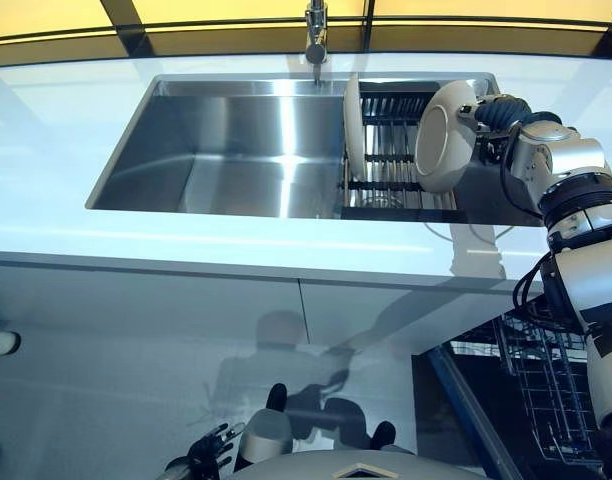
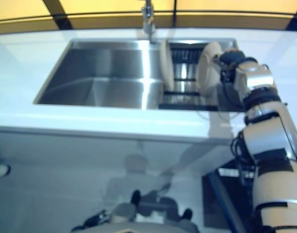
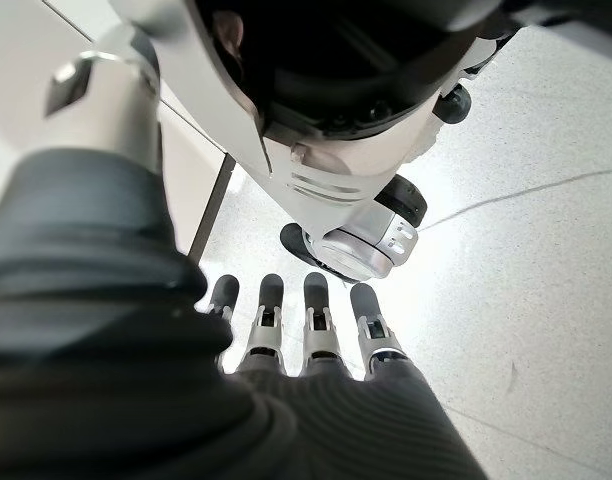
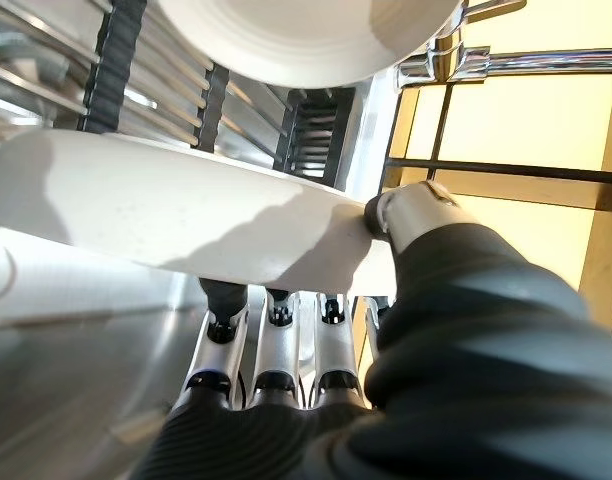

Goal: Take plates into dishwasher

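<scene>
- Fingers (image 4: 276,345) and thumb of our right hand (image 1: 491,115) pinch a white plate (image 1: 444,135) at its rim, two o'clock.
- Second plate (image 1: 353,125) upright in the rack (image 1: 391,185), one o'clock.
- Our left hand (image 3: 306,330): fingers straight, idle.

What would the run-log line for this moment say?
right hand: shut on plate over sink rack | second plate: upright in rack | left hand: open, idle, low

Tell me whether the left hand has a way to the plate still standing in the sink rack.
Probably not as things stand: the left hand hangs low by the floor, below the counter, far from that plate.
</scene>
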Tool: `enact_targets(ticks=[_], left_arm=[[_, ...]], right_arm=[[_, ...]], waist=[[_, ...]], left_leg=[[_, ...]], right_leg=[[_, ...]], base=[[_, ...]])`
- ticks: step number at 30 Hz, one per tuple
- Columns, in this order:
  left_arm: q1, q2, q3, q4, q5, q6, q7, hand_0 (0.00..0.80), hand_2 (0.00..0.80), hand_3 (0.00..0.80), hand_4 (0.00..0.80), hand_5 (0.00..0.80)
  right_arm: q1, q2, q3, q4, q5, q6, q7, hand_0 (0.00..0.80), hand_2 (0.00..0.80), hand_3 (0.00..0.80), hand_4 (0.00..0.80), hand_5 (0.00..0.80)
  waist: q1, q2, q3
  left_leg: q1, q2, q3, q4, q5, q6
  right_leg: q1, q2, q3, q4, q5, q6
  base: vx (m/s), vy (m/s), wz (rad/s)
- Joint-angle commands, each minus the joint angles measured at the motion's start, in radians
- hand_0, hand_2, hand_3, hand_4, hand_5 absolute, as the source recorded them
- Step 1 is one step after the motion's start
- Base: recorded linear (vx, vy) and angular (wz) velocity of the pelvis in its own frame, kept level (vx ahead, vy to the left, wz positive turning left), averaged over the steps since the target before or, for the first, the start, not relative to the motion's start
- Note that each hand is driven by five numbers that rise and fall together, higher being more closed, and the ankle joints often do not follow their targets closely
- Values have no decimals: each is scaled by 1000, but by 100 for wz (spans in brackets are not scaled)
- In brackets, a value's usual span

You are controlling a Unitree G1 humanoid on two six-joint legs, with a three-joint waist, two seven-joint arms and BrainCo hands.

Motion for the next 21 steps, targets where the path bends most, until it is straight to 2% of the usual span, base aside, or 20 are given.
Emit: enact_targets(ticks=[1,8,21], left_arm=[[-52,31,-55,33,-11,-19,-6,0,0,0,0,0],[-45,30,-56,33,-8,-18,1,0,0,0,0,0],[-41,37,-47,33,20,-10,7,0,0,0,0,0]], right_arm=[[-131,-45,95,40,-33,-63,-8,800,800,800,800,800],[-125,-56,114,44,-66,-64,26,800,800,800,800,800],[-133,-90,131,-40,-65,-134,5,800,800,800,800,800]], waist=[[37,-74,-10],[36,-82,-22],[21,-109,-54]], left_leg=[[-8,-2,-16,-13,14,17],[2,1,-9,-13,12,16],[27,4,8,-13,1,15]], right_leg=[[-9,-76,8,-2,31,15],[-1,-72,13,-2,30,13],[18,-64,21,-2,23,15]], base=[[0,0,0],[0,0,0],[2,1,0]])
